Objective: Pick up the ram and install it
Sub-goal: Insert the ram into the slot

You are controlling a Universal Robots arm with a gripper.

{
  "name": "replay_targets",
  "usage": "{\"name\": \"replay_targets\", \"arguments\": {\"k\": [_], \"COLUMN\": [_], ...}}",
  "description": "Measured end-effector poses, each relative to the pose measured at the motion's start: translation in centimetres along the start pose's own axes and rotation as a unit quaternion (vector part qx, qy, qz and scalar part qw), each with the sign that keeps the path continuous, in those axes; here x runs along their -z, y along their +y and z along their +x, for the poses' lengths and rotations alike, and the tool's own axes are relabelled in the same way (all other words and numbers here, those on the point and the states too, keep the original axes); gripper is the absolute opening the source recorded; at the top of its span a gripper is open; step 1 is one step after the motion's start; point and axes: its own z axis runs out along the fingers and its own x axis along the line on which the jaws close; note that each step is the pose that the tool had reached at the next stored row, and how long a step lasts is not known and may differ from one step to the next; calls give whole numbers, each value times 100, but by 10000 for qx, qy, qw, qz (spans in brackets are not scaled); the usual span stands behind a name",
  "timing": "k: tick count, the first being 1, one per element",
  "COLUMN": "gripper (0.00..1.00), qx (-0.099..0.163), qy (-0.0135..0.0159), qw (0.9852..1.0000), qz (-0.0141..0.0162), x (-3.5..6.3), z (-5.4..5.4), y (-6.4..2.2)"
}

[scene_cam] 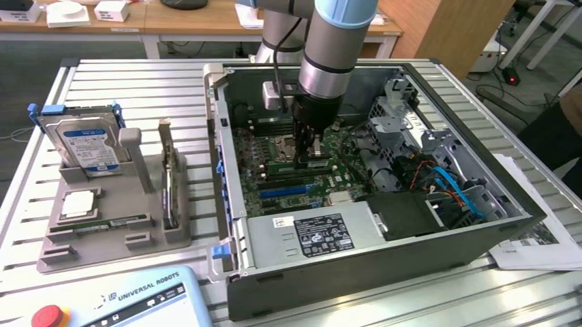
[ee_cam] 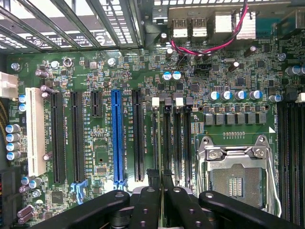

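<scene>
Slatted metal surface (scene_cam: 136, 88) spanning the exterior frame; wooden desks (scene_cam: 182, 24) along the upper edge; loose papers (scene_cam: 536, 238) at the right edge.

Grey tray (scene_cam: 100, 253) at the exterior view's left, holding an upright hard drive (scene_cam: 86, 143), a square processor (scene_cam: 80, 204), a green stick (scene_cam: 109, 224) lying flat just in front of it, and a thin board (scene_cam: 165, 170) standing on edge; teach pendant (scene_cam: 127, 300) at lower left. Open computer case (scene_cam: 382, 269) at centre, lying on its side; power supply (scene_cam: 314, 235) against its near wall; blue cables (scene_cam: 454, 191) further right; arm (scene_cam: 332, 41) reaching down from the top of the frame into the case, hiding part of the motherboard (scene_cam: 291, 180).

Claw (scene_cam: 311, 158) low over that board; in the wrist view, fingers (ee_cam: 150, 191) drawn together with barely a slit between them; blue slot (ee_cam: 116, 138) and open processor socket (ee_cam: 236, 176) on either side. Ram (ee_cam: 156, 143) seen edge-on as a thin pale strip along the memory slot with the white latch (ee_cam: 155, 101), running on between the fingers and past them; cannot tell whether pinched there or seated in the slot and merely touched.
</scene>
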Motion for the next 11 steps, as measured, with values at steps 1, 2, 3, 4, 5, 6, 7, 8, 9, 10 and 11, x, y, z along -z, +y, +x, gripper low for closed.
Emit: {"name": "replay_targets", "arguments": {"k": [1,2,3,4,5,6,7,8,9,10,11], "gripper": [13,13,13,13,13,13,13,14,14,20,20], "qx": [0,0,0,0,0,0,0,1,1,1,1], "qy": [0,0,0,0,0,0,0,-1,-1,-1,-1], "qw": [10000,10000,10000,10000,10000,10000,10000,10000,10000,10000,10000], "qz": [0,0,0,0,0,0,1,3,1,0,0], "x": [0,0,0,0,0,0,0,-1,-1,0,0], "z": [0,0,0,0,0,0,0,0,0,0,0], "y": [0,0,0,0,0,0,0,-1,-1,-1,-1]}}
